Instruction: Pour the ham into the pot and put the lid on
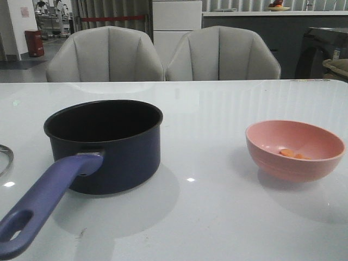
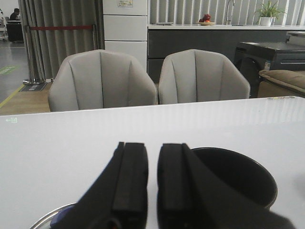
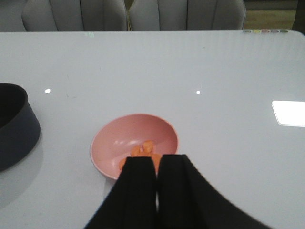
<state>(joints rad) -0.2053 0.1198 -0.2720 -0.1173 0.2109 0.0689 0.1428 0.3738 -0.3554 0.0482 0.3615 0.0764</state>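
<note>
The dark blue pot (image 1: pixel 117 157) stands left of centre, its interior empty and its long purple-blue handle (image 1: pixel 43 201) pointing toward the front left. A few orange ham slices (image 1: pixel 293 154) lie in a pink bowl (image 1: pixel 293 169) at the right. Only a sliver of the lid's metal rim (image 1: pixel 10 157) shows at the left edge. Neither gripper appears in the front view. My left gripper (image 2: pixel 152 145) hovers near the pot (image 2: pixel 238 176) and the lid's rim (image 2: pixel 45 220), jaws nearly together and empty. My right gripper (image 3: pixel 157 156) is partly open, empty, above the bowl's (image 3: pixel 119 143) near rim and the ham (image 3: pixel 145 148).
Two grey chairs (image 1: pixel 163 54) stand behind the table's far edge. The white tabletop (image 1: pixel 206 217) is glossy with light reflections. The pot (image 3: pixel 14 129) sits well apart from the bowl in the right wrist view.
</note>
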